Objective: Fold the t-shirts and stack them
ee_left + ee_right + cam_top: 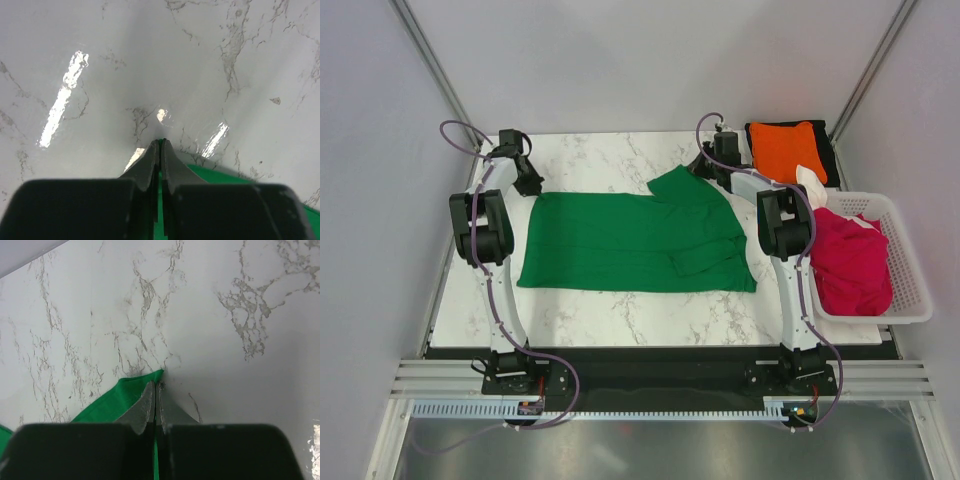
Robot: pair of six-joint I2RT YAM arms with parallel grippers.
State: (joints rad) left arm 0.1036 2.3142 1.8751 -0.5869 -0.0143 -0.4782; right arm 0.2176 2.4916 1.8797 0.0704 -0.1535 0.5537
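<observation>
- The marble table (620, 320) carries everything; the 2 arms reach to its far half.
- The green t-shirt (630, 245) lies spread flat across the middle of the table, with its right end folded over onto itself.
- The white basket (912, 262) stands at the table's right edge.
- The red t-shirt (850, 262) is bunched inside the basket.
- The orange t-shirt (785, 150) lies folded at the far right corner, on top of the black t-shirt (828, 150).
- A white cloth (810, 183) pokes up between that pile and the basket.
- The left gripper (160, 146) sits at the green t-shirt's far left corner, fingers pinched together on its edge.
- The right gripper (156, 387) is at the far right corner, fingers likewise clamped on green cloth.
</observation>
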